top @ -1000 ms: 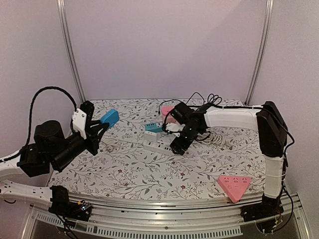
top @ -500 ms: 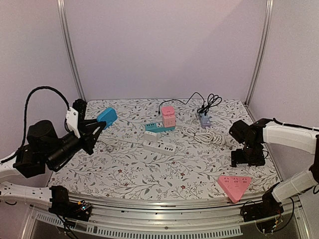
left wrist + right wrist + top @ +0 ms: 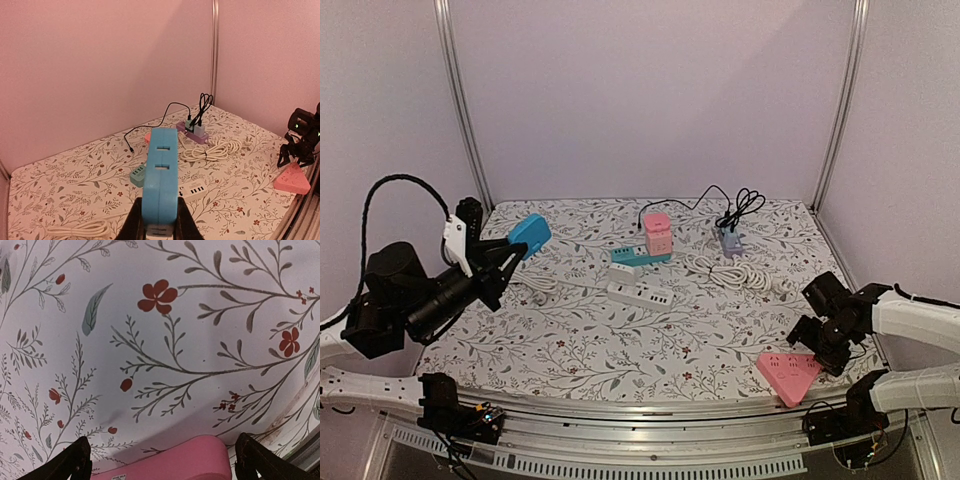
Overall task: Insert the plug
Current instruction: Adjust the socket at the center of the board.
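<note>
Aloft, left end effector [image 3: 508, 258] clamps blue strip [image 3: 532, 234].

Smooth matt blue plastic power strip [image 3: 161, 180], matt floral table cover [image 3: 580, 340], pink plastic triangular socket [image 3: 788, 371], metal front rail [image 3: 640, 410]

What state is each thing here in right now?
left gripper: shut on the blue power strip
blue power strip: held up off the table
right gripper: open, just above the pink triangular strip
pink triangular strip: lying flat, not gripped
white power strip: lying flat, untouched
purple strip: on the table, plugs inserted
white cable: coiled, lying loose
</note>
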`<action>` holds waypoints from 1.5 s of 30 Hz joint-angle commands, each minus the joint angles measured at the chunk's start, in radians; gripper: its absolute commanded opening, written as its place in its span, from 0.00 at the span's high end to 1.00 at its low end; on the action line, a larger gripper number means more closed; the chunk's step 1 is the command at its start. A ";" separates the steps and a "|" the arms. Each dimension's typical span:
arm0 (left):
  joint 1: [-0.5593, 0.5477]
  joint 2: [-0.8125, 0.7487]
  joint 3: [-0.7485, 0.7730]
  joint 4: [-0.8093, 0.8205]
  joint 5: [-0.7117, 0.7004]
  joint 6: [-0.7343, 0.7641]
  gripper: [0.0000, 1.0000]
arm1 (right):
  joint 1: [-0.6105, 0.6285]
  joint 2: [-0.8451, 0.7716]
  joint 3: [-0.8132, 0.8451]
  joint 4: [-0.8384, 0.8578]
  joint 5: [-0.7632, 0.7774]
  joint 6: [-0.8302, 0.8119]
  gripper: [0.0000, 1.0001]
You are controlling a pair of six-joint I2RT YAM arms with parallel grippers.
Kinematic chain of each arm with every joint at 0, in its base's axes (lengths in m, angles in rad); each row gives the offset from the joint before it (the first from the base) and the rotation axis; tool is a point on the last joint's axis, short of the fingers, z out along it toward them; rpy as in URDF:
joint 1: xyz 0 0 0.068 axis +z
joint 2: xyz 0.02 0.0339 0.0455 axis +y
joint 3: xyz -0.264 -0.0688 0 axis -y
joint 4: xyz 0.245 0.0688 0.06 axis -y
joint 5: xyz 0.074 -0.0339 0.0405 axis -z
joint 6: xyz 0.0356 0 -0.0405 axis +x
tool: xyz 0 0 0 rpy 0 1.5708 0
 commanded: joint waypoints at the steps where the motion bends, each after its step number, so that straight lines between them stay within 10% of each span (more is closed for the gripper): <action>1: 0.003 -0.017 0.006 -0.017 -0.005 -0.004 1.00 | -0.001 0.061 -0.087 0.233 -0.175 0.138 0.01; 10: 0.001 -0.013 0.012 -0.022 -0.021 0.009 1.00 | 0.250 0.151 0.000 0.386 -0.099 0.411 0.04; 15: 0.001 -0.011 0.015 -0.033 -0.028 0.010 1.00 | 0.285 0.293 0.208 0.364 -0.079 0.305 0.04; 22: -0.004 -0.022 0.013 -0.037 -0.035 0.009 1.00 | 0.348 0.478 0.613 -0.297 0.189 -0.215 0.01; 36: -0.010 -0.003 0.011 -0.022 -0.023 0.013 1.00 | 0.595 0.337 0.538 -0.634 -0.052 -0.190 0.04; 45: -0.013 -0.028 0.008 -0.022 -0.025 0.015 1.00 | 0.664 0.249 0.319 -0.502 -0.323 -0.156 0.22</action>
